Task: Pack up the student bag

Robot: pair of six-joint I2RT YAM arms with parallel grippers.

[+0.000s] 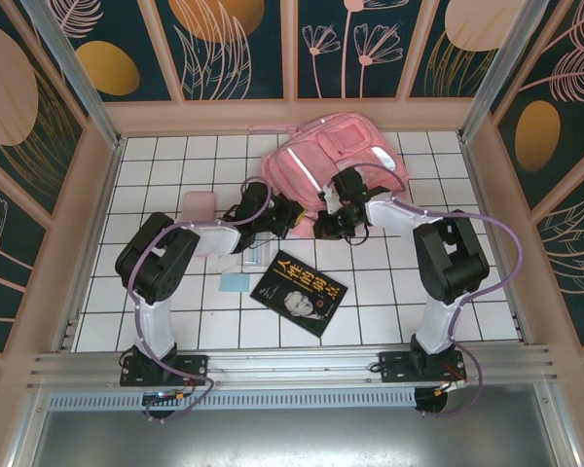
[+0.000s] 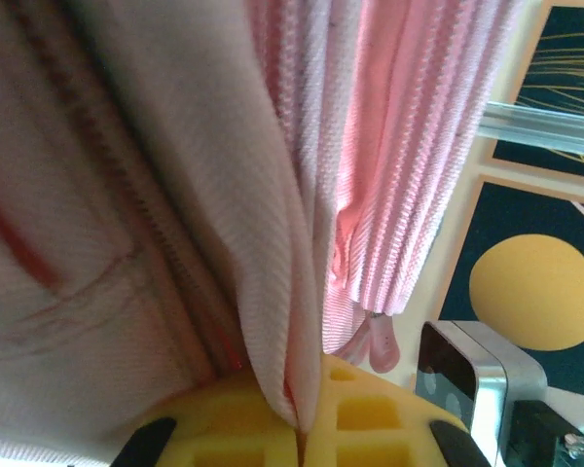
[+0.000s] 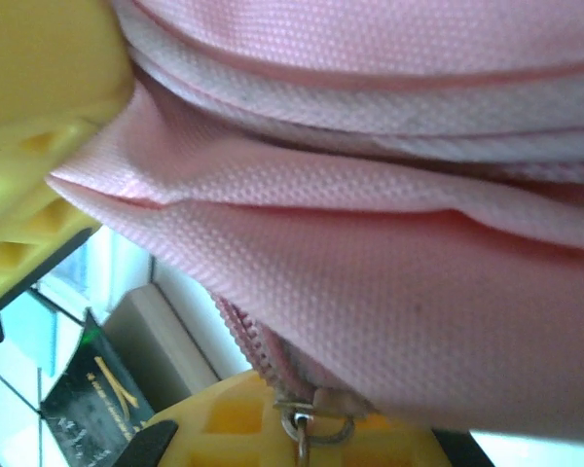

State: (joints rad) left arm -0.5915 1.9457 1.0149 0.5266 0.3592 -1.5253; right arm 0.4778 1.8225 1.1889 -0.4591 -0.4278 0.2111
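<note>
Grippers of both arms meet the lower edge of the student bag (image 1: 336, 156), a large soft pink backpack with a white reflective strip. It lies at the upper centre of the white tiled table (image 1: 389, 292) in the overhead view.

The left gripper (image 1: 289, 216) (image 2: 300, 416) sits at the bag's lower left edge. In the left wrist view its yellow waffle-patterned pads (image 2: 243, 428) are pressed together at the bottom centre of the frame. A fold of the bag's woven cloth is pinched between them, and a zip line (image 2: 165, 243) runs diagonally across the cloth above.

The right gripper (image 1: 333, 222) (image 3: 185, 272) is at the bag's lower middle edge, just beside the left one. In the right wrist view the left gripper's yellow finger (image 3: 39, 146) sits at the upper left and the right gripper's two pads at the bottom centre. They are clamped on a small metal zip pull (image 3: 307, 425).

Below the grippers in the overhead view, a black paperback book (image 1: 299, 292) with pale lettering lies flat at the centre of the table. A small pale blue card (image 1: 236, 282) lies just to its left. A small flat pink case (image 1: 197, 206) lies left of the bag, apart from it.
</note>
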